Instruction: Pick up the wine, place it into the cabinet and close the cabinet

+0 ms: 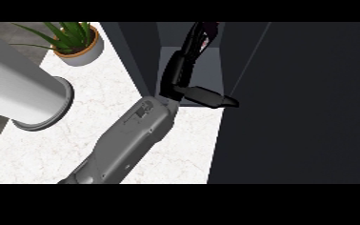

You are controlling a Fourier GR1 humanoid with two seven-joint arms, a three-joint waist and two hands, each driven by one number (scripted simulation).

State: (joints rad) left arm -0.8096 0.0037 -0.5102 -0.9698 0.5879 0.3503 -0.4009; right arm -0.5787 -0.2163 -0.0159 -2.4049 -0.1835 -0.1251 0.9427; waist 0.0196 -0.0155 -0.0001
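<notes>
One black hand (184, 71), the left, reaches inside the tall dark cabinet (295, 100), fingers curled round the dark glass wine bottle (205, 34). We judge it heavy, slick, breakable; best held round its body. Right hand unseen.

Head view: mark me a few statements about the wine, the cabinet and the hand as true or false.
1. The left hand reaches into the cabinet. True.
2. The cabinet is closed. False: its compartment stands open.
3. A potted plant stands on the counter, left of the cabinet. True.
4. The wine bottle lies on the counter beside the plant. False: it is inside the cabinet opening, at the hand.
5. Both hands show. False: only one does.
</notes>
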